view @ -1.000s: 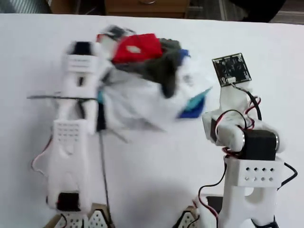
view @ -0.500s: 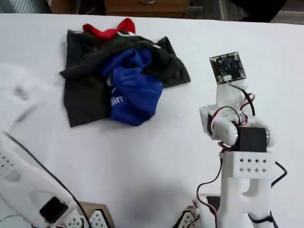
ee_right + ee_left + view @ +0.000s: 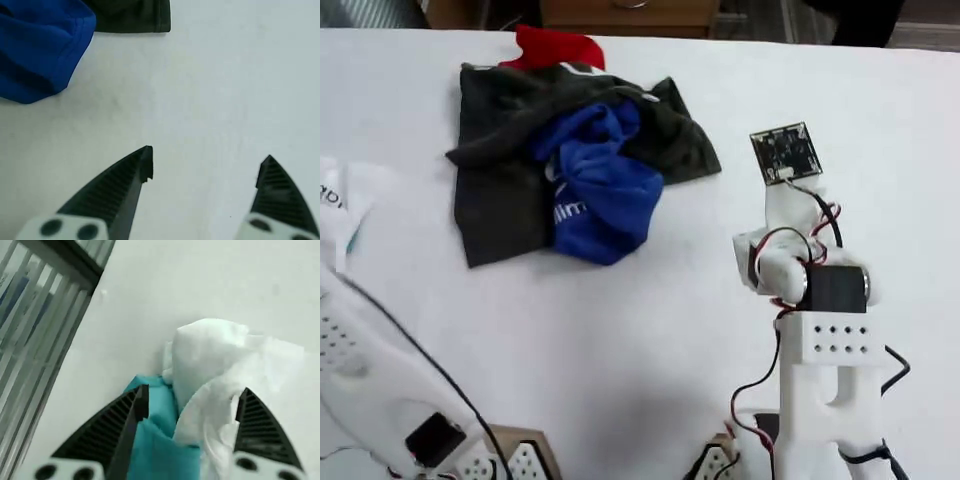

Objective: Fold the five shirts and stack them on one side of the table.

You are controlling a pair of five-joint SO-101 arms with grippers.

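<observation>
A dark grey shirt [image 3: 500,190] lies crumpled at the back of the white table [image 3: 640,340]. A blue shirt [image 3: 600,195] is bunched on top of it, and a red shirt [image 3: 555,47] pokes out behind. A white shirt and a teal shirt lie apart at the table's left edge. My left gripper [image 3: 194,392] stands open over the white shirt [image 3: 220,365], whose folds rise between the fingers. My right gripper [image 3: 208,155] is open above bare table, close to the blue shirt [image 3: 40,45] and a corner of the dark shirt [image 3: 135,17].
The left arm [image 3: 360,380] slants in from the lower left corner. The right arm [image 3: 810,300] stands upright at the right. Wooden furniture [image 3: 630,15] sits beyond the far edge. A window with slatted bars [image 3: 35,315] borders the table's left side.
The left arm swung from over the pile to the far left, pulling the white and teal shirts off the pile to the table's left edge. The blue and dark shirts are uncovered. The right arm shifted slightly.
</observation>
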